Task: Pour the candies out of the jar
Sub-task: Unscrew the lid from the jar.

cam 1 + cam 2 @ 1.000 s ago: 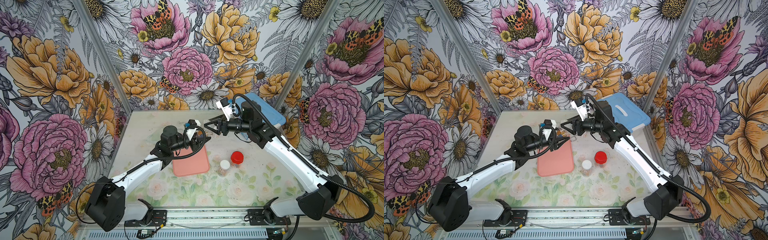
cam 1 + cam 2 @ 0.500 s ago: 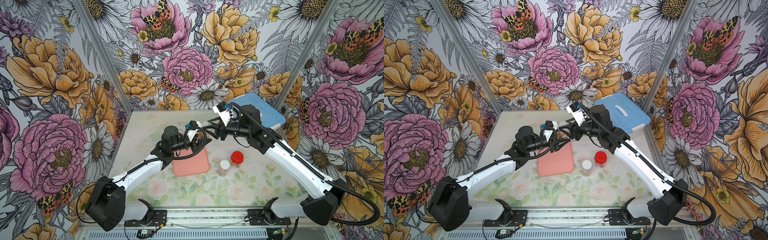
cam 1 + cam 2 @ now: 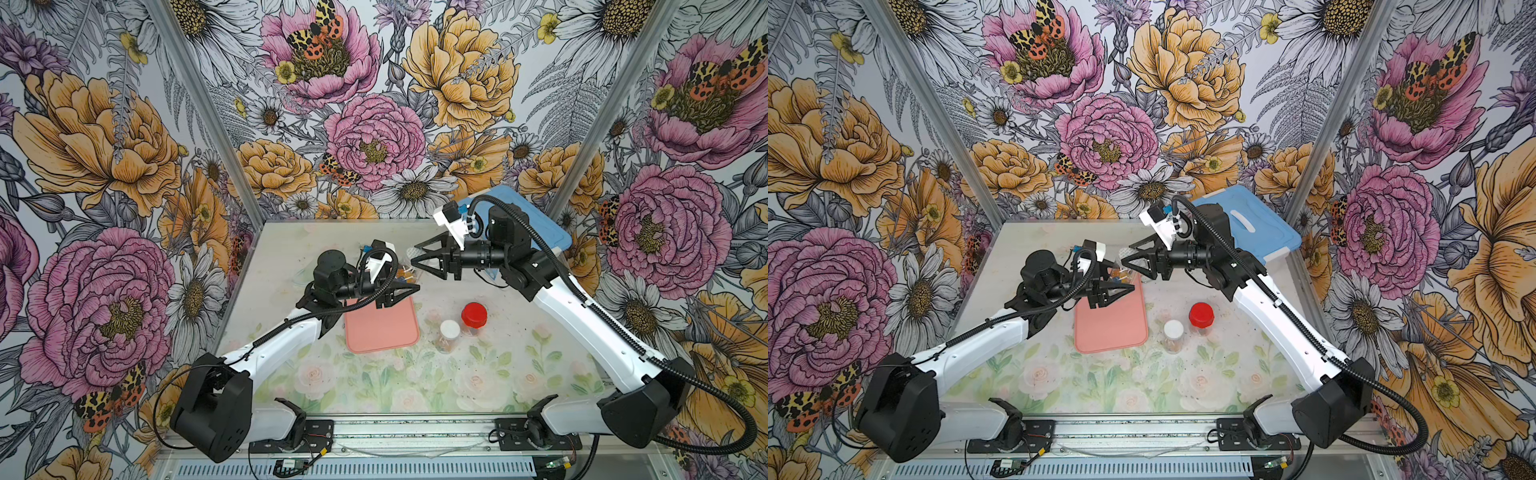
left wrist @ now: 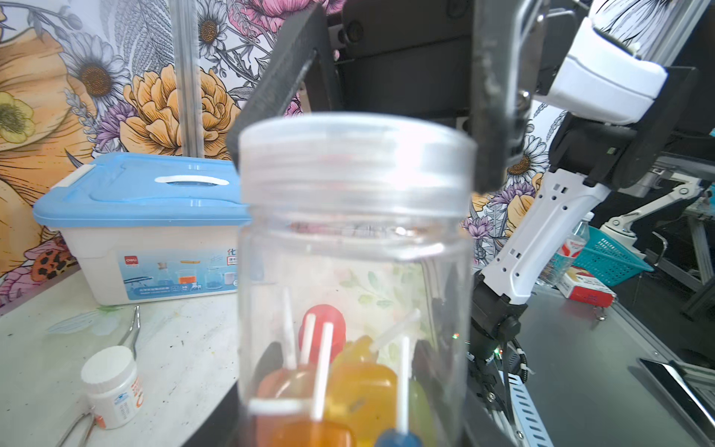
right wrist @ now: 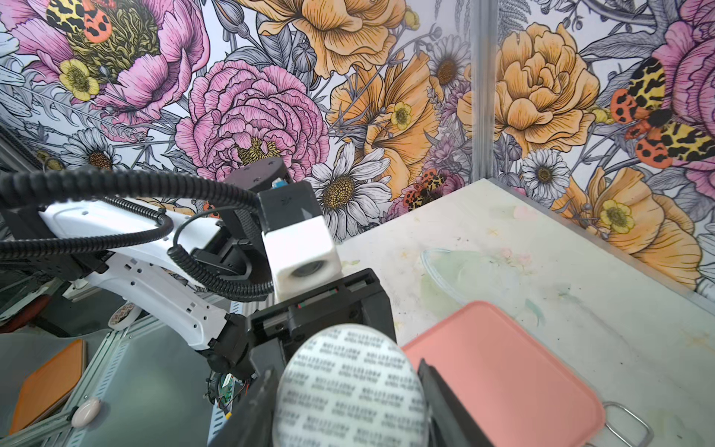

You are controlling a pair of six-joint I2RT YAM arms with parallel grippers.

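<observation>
Jar (image 4: 354,294): likely light, rigid, slick clear plastic; left gripper (image 3: 405,279) clamps its body.
Lid (image 5: 350,387): right gripper (image 3: 413,254) pinches its rim (candies (image 4: 348,387) loose inside).

Left wrist view: the jar (image 4: 354,271) stands mid-frame, fairly clear, base cut off at the edge. I cannot count the candies (image 4: 360,387). Right wrist view: lid (image 5: 350,391) cut off at the edge, print unreadable. In both top views, contents of the white-capped jar (image 3: 449,330) and red-capped jar (image 3: 473,314) are too small to tell.
</observation>
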